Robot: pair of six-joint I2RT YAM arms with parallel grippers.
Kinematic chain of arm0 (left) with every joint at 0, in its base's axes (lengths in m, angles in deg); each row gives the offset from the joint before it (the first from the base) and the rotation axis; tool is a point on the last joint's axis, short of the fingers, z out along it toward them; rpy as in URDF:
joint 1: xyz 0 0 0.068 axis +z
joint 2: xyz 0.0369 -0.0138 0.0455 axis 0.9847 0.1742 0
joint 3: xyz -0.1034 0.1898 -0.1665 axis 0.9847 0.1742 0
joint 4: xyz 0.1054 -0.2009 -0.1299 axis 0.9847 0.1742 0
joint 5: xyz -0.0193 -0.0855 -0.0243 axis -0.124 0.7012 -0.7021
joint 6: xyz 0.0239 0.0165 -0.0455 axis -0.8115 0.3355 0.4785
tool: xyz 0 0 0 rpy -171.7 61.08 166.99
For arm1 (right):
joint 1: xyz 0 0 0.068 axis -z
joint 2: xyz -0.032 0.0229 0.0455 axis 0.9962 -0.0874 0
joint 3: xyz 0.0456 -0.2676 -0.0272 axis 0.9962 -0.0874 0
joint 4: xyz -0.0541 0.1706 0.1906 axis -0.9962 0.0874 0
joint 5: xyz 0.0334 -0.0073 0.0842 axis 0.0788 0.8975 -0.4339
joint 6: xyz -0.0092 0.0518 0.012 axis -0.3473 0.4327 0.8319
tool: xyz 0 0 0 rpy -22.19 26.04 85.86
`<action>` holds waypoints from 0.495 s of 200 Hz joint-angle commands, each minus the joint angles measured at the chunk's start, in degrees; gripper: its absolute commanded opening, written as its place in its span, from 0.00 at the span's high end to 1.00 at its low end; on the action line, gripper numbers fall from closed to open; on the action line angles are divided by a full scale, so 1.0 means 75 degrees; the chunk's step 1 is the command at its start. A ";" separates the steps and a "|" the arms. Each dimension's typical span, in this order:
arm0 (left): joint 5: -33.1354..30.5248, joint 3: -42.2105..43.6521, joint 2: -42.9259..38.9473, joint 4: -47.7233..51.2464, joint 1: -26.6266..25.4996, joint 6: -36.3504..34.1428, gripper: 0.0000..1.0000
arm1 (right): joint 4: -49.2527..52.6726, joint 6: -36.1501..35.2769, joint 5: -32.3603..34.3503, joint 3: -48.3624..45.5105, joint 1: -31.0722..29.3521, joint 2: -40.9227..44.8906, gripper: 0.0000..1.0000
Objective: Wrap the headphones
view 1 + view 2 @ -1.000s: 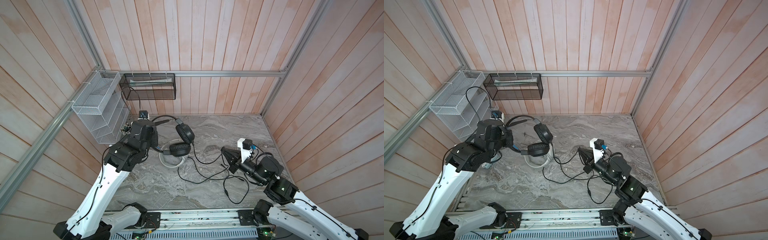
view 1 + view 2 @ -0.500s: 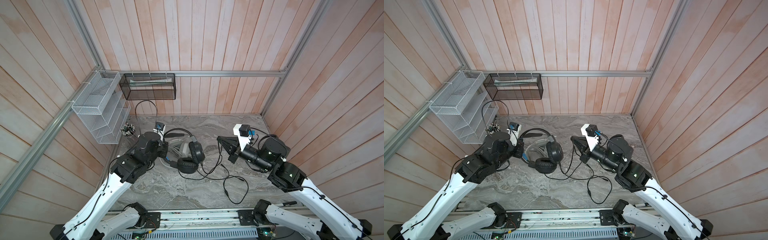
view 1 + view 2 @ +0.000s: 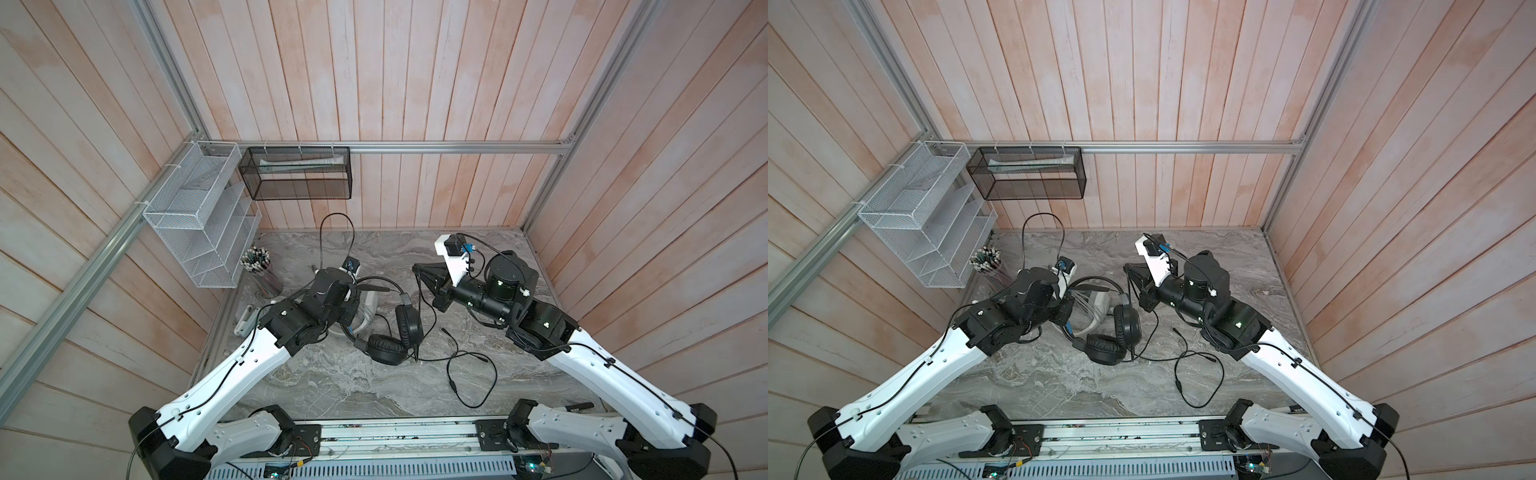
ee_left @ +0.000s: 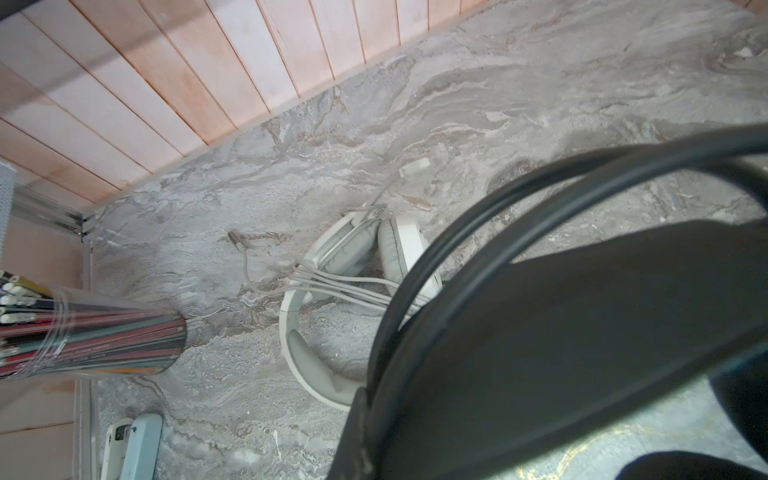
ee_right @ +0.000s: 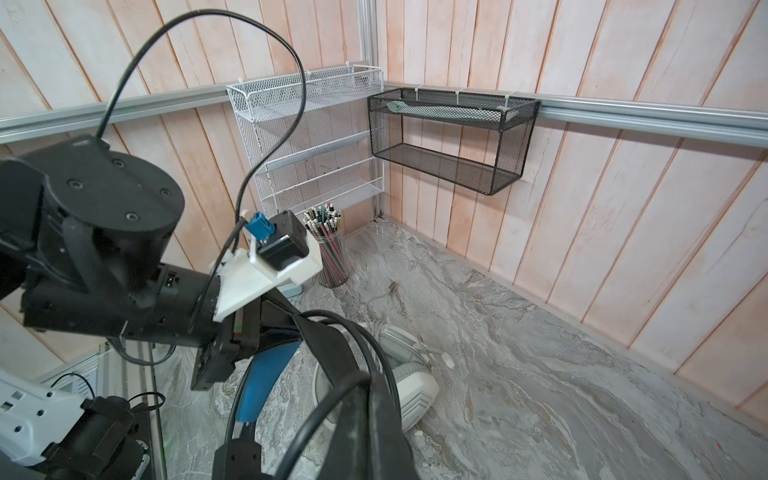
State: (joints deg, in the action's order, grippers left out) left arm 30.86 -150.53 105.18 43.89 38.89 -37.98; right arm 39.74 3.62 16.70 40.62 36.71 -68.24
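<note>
Right wrist cam: I see left fingers [image 5: 259, 338] clamped on black headset [image 5: 324, 345] headband; top view, right fingers [image 3: 420, 271] pinch its cable [image 3: 454, 383].

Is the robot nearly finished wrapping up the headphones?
About halfway. The white over-ear headphones lie on the grey marble table with their grey-white cable bundled across them: done. The left gripper holds the black, blue-lined headphones by the headband; the right gripper pinches their black cable. Much of it lies loose on the table, unwrapped.
</note>
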 commanded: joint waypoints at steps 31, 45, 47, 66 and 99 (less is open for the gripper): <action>0.0069 0.0066 0.0089 -0.0242 -0.0374 0.0074 1.00 | 0.0072 0.0041 0.1204 0.0610 -0.0068 -0.0766 1.00; 0.0065 0.0066 0.0049 -0.0227 -0.0437 0.0074 1.00 | 0.0052 0.0011 0.1453 0.0628 -0.0068 -0.0912 1.00; 0.0066 0.0072 0.0037 -0.0224 -0.0449 0.0074 1.00 | 0.0048 0.0010 0.1483 0.0624 -0.0074 -0.0921 1.00; -0.0052 0.0089 -0.0064 -0.0218 -0.0573 0.0320 1.00 | -0.0080 -0.0008 0.1844 0.0566 -0.0073 -0.0983 1.00; -0.0157 0.0142 -0.0369 -0.0229 -0.0682 0.0458 1.00 | -0.0143 -0.0114 0.2486 0.0458 -0.0063 -0.1063 1.00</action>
State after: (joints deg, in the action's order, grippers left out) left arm 29.52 -150.25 105.47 43.67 34.63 -35.93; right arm 40.81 3.40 29.18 43.37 36.36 -76.30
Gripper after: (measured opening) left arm 0.082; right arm 0.055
